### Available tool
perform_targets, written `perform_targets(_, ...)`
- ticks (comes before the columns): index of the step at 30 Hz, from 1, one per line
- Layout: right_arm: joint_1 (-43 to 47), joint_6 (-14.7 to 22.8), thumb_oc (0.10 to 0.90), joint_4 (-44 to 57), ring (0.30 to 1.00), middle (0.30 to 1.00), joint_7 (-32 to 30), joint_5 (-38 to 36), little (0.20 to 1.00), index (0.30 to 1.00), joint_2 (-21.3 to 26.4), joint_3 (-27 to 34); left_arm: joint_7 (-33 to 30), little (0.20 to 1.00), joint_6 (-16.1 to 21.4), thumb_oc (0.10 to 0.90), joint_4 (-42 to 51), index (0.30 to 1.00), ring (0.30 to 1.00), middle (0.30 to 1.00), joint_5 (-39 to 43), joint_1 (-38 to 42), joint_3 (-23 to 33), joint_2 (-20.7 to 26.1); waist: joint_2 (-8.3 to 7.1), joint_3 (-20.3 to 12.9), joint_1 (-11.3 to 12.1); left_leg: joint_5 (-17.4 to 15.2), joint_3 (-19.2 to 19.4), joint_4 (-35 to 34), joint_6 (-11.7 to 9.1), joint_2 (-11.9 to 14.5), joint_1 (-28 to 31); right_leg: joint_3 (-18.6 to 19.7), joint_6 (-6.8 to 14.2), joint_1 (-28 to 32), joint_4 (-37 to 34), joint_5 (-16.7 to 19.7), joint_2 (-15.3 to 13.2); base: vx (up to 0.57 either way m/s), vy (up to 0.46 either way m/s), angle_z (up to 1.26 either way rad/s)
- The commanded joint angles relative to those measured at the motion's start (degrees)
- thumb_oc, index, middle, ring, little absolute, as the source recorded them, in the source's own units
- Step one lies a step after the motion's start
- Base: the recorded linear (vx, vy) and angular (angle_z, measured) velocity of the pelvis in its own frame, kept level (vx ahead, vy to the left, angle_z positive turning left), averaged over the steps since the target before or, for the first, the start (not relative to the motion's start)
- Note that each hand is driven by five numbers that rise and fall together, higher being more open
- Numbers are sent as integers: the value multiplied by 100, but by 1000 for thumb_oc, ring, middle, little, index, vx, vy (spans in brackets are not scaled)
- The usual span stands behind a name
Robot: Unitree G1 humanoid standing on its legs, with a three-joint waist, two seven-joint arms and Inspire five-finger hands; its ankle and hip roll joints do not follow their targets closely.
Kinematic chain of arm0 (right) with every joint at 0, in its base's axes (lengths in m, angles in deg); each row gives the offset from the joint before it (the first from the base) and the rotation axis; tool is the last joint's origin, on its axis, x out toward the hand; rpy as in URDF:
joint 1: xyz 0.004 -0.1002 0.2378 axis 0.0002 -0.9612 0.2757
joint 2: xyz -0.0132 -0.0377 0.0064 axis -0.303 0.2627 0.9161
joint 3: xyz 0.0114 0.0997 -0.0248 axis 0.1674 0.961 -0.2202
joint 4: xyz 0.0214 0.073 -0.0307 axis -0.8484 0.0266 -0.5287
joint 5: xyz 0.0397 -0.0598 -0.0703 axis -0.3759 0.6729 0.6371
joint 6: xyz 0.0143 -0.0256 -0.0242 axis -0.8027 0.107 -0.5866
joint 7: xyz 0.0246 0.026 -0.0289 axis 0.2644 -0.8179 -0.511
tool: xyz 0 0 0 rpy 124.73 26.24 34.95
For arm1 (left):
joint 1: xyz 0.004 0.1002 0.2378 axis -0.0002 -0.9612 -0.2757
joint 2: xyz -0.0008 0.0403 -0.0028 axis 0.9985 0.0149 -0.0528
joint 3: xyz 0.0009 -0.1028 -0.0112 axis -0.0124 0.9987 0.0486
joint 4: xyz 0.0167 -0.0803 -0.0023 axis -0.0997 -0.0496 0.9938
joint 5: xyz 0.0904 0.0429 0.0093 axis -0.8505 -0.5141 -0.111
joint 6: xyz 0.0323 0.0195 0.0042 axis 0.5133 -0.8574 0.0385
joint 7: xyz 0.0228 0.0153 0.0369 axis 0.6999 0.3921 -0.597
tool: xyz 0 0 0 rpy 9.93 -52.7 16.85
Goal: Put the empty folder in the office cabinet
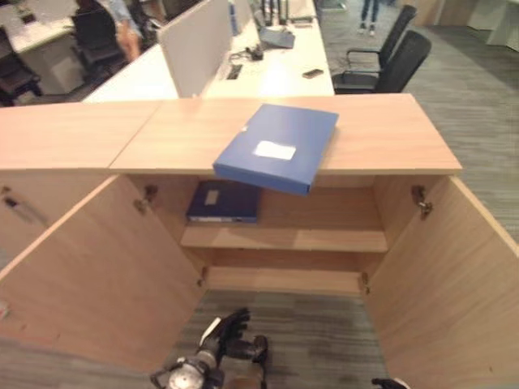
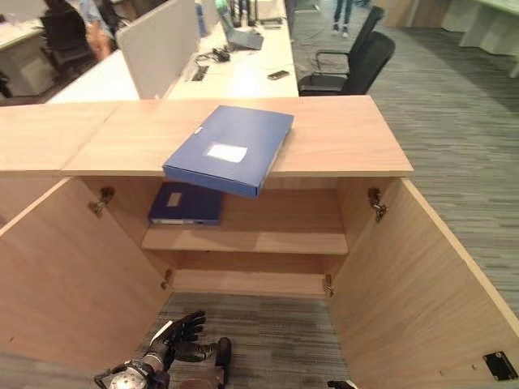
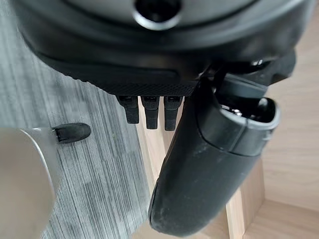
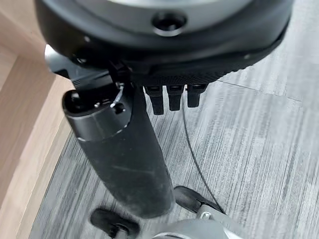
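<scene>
A blue folder (image 1: 278, 148) with a white label lies flat on the wooden cabinet top (image 1: 381, 134), its near corner hanging over the front edge. Both doors of the office cabinet stand wide open. On the upper shelf (image 1: 324, 239) inside, at the left, lies a second, darker blue folder (image 1: 223, 203). My left hand (image 1: 231, 332) hangs low in front of the cabinet, near the carpet, far below the folder, with relaxed fingers and nothing in it. In the right wrist view my right hand (image 4: 124, 154) is also down over the carpet, its fingers straight and holding nothing.
The left door (image 1: 89, 275) and the right door (image 1: 454, 284) flank the space where my arms hang. Behind the cabinet stand white desks with a grey divider (image 1: 199, 44) and black office chairs (image 1: 393, 61). People are at the far back.
</scene>
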Motion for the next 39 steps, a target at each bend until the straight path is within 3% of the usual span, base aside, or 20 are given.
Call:
perform_targets(1,46,113,800,106,900,900,-48,151,900,900,122,91,-34,900,467,800,690,900,900,900,162,353,293,135,-140,-270,194,-408,38,0,-436,7,-56,-343,439,-537,318,-317,-712,165,93,-27)
perform_targets(7,3,96,800,144,900,900,-47,178,900,900,8,47,-154,900,439,800,616,900,900,900,53,212,430,144,-166,-405,204,-564,81,0,-292,-137,67,-302,520,-526,269,-310,-816,88,49,2)
perform_targets(10,-36,93,800,160,900,900,-48,149,900,900,-56,56,-327,900,431,800,862,900,900,900,45,65,749,96,-205,-424,264,-586,29,0,-257,-177,73,-310,539,-541,210,-262,-807,28,3,3)
perform_targets(12,-125,62,800,199,900,900,-51,84,900,900,-102,162,-602,900,493,800,1749,900,900,900,-5,-241,1316,105,-260,-422,329,-576,-12,0,-249,-201,67,-335,533,-521,170,-226,-788,15,-21,5)
perform_targets(15,-312,67,800,277,900,900,-99,-71,900,900,-257,358,-1189,900,721,800,2966,900,900,900,-733,-744,2296,129,-362,-382,425,-587,-95,0,-273,-235,83,-379,529,-475,121,-228,-756,23,-45,7)
perform_targets(17,-427,120,800,292,900,900,-165,-288,900,900,-414,444,-1999,900,968,800,3408,900,900,900,-1296,-789,2958,46,-467,-380,524,-660,-86,0,-286,-241,112,-449,580,-396,75,-209,-789,36,-33,16)
perform_targets(22,-295,120,800,73,900,900,-183,-157,900,900,-481,309,-2667,900,982,800,3651,900,900,900,-2007,-377,3256,286,-528,-463,700,-812,-19,8,-187,-338,267,-615,767,-268,117,-153,-992,92,53,6)
perform_targets(25,-106,134,800,-155,900,900,-214,-81,900,900,-561,343,-2852,900,857,800,4101,900,900,900,-2658,-49,3291,593,-452,-555,821,-1001,62,6,-55,-429,486,-732,992,-446,787,-74,-1278,121,175,-10)
perform_targets(27,-32,132,800,-190,900,900,-190,-22,900,900,-529,346,-3000,900,858,800,4430,900,900,900,-3064,122,3307,861,-366,-474,799,-1155,60,5,114,-576,747,-656,1233,-962,2015,438,-1601,67,288,-15)
perform_targets(28,34,120,800,-142,900,900,-202,-3,900,900,-500,314,-3069,900,870,800,4665,900,900,900,-3326,184,3318,1080,-217,-338,692,-1224,21,0,225,-600,932,-664,1191,-1420,2921,909,-1738,7,257,-11)
perform_targets(30,44,144,800,-121,900,900,-213,-5,900,900,-516,298,-3121,900,851,800,4797,900,900,900,-3592,229,3329,1193,-152,-297,650,-1302,37,0,239,-560,1027,-813,1081,-1624,3244,803,-1851,58,149,8)
perform_targets(31,49,174,800,-101,900,900,-227,4,900,900,-524,267,-3145,900,893,800,4908,900,900,900,-3802,232,3333,1279,-129,-274,632,-1420,53,0,213,-538,1122,-1040,989,-1703,3218,557,-1967,109,61,4)
perform_targets(32,101,198,800,-71,900,900,-223,8,900,900,-516,221,-3101,900,986,800,5017,900,900,900,-3976,280,3289,1427,-83,-229,558,-1438,17,0,159,-487,1174,-1120,806,-1821,2893,300,-1811,66,-33,-22)
perform_targets(34,172,236,800,-43,900,900,-231,-19,900,900,-484,149,-3090,900,1067,800,5068,900,900,900,-4172,356,3197,1614,-87,-154,439,-1412,-90,0,102,-449,1169,-970,785,-1900,2201,158,-1498,49,-109,-14)
perform_targets(36,144,233,800,-59,900,900,-274,-59,900,900,-530,125,-3031,900,1138,800,5167,900,900,900,-4286,381,3101,1785,-193,-165,408,-1412,-91,0,38,-422,1148,-831,811,-1588,1301,271,-1293,63,-134,45)
perform_targets(39,168,236,800,-93,900,900,-250,-49,900,900,-525,51,-2781,900,1304,800,5225,900,900,900,-4319,394,2863,2007,-272,-313,399,-1436,-9,0,-37,-366,1069,-841,792,-1349,660,365,-1140,69,-111,44)
